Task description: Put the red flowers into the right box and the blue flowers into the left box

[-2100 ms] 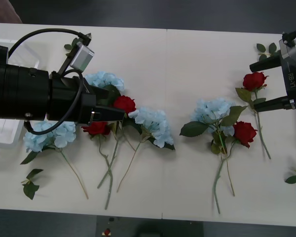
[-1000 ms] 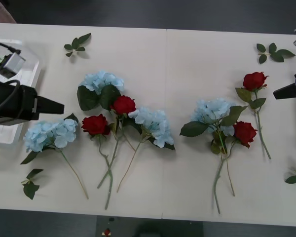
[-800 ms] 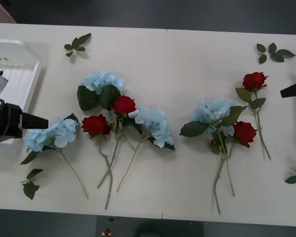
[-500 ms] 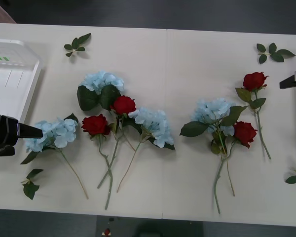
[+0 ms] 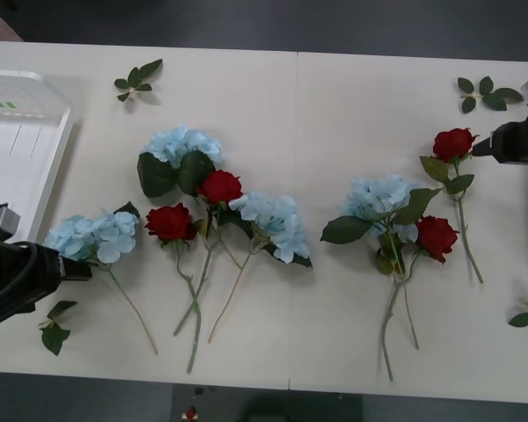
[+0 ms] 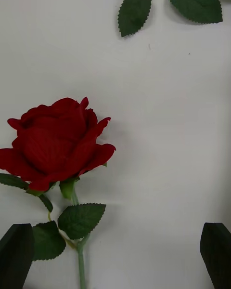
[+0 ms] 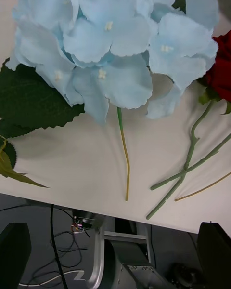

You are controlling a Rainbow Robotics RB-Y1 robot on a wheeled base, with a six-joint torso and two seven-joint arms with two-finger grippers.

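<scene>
Four red flowers (image 5: 221, 186) and four blue flowers (image 5: 91, 238) lie flat on the white table (image 5: 334, 105). None is in a box. The roses are round and deep red, on thin green stems. The blue ones are fluffy and wide, with big dark leaves. The left box (image 5: 18, 149) is white plastic with slots. The left tool (image 7: 115, 255) hangs spread wide over a blue flower. The right tool (image 6: 115, 255), spread too, hangs by a rose (image 6: 53, 142).

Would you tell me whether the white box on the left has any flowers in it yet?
Empty as far as visible: the left box shows bare white floor, and four blue flowers and four red flowers lie on the table.
</scene>
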